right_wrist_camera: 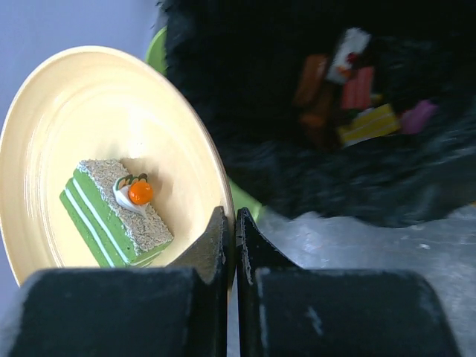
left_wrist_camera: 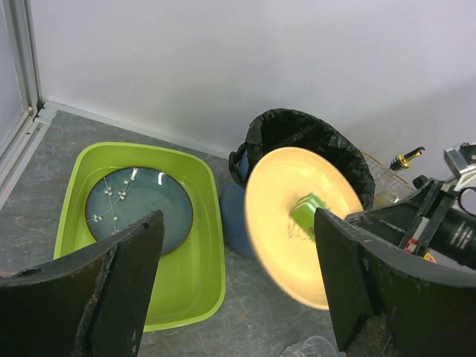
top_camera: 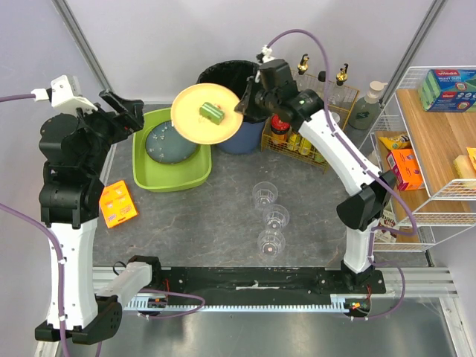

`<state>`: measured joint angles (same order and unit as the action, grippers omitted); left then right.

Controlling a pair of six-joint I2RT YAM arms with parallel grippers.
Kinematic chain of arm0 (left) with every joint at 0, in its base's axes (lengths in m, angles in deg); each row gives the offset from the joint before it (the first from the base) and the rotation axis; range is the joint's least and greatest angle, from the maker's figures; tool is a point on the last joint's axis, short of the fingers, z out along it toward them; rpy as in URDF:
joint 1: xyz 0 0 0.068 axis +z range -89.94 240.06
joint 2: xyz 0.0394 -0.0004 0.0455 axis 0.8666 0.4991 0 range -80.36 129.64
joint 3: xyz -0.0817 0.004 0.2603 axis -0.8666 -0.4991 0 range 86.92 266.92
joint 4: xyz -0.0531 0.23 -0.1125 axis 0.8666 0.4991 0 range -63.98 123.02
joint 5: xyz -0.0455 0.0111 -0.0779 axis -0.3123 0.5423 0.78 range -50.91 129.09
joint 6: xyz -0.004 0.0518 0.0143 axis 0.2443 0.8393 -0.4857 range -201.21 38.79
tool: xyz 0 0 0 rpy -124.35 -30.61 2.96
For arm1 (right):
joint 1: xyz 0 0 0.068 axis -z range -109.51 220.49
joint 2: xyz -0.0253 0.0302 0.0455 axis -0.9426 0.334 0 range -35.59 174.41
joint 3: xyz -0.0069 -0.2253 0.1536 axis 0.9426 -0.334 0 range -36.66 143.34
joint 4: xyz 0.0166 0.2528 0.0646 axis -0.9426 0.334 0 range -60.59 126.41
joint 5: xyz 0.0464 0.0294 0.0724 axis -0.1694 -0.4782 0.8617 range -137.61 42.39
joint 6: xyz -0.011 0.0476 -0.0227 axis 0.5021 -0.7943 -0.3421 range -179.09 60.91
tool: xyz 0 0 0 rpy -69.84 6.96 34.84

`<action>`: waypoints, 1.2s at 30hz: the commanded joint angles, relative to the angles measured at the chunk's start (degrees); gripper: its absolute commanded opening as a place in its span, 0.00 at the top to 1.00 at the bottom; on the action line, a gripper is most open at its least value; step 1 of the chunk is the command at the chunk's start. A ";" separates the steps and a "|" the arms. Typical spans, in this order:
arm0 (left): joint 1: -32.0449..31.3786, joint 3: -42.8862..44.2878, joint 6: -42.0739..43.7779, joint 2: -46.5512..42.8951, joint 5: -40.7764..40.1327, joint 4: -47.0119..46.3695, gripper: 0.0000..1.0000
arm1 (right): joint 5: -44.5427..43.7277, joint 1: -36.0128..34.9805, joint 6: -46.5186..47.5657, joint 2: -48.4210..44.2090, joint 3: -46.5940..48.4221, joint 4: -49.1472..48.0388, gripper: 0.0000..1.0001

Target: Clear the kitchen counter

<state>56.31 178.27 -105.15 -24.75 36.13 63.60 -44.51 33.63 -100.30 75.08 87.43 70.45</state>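
My right gripper (top_camera: 242,105) is shut on the rim of a yellow plate (top_camera: 204,114) and holds it tilted in the air beside the black-lined bin (top_camera: 232,78). A green cake slice (top_camera: 211,111) with an orange topping lies on the plate (right_wrist_camera: 104,149); it also shows in the right wrist view (right_wrist_camera: 115,212). My left gripper (top_camera: 123,110) is open and empty, above the left edge of the grey stone-look counter (top_camera: 201,223). In the left wrist view the plate (left_wrist_camera: 297,223) hangs blurred in front of the bin (left_wrist_camera: 312,141).
A green tub (top_camera: 175,167) holds a dark blue plate (top_camera: 169,141). Three clear cups (top_camera: 271,217) stand mid-counter. An orange box (top_camera: 117,203) lies at the left. A wire basket of bottles (top_camera: 309,134) and a white wire rack (top_camera: 428,149) stand at the right.
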 commanded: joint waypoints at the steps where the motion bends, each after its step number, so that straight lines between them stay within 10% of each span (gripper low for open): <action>1: -0.12 2.34 0.30 0.81 0.76 -2.34 0.13 | -2.74 4.59 -1.59 -0.55 4.83 0.80 1.00; 17: -0.12 5.77 -2.16 7.40 7.62 -4.18 0.13 | -20.13 13.31 0.42 5.87 8.36 -9.91 1.00; 36: -0.21 3.48 -4.88 9.07 10.78 -9.90 0.13 | -39.11 5.67 33.98 -3.61 -21.32 -56.45 1.00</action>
<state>56.34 182.03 -108.41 -15.72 44.72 56.87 -75.38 42.11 -79.76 79.17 73.46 35.04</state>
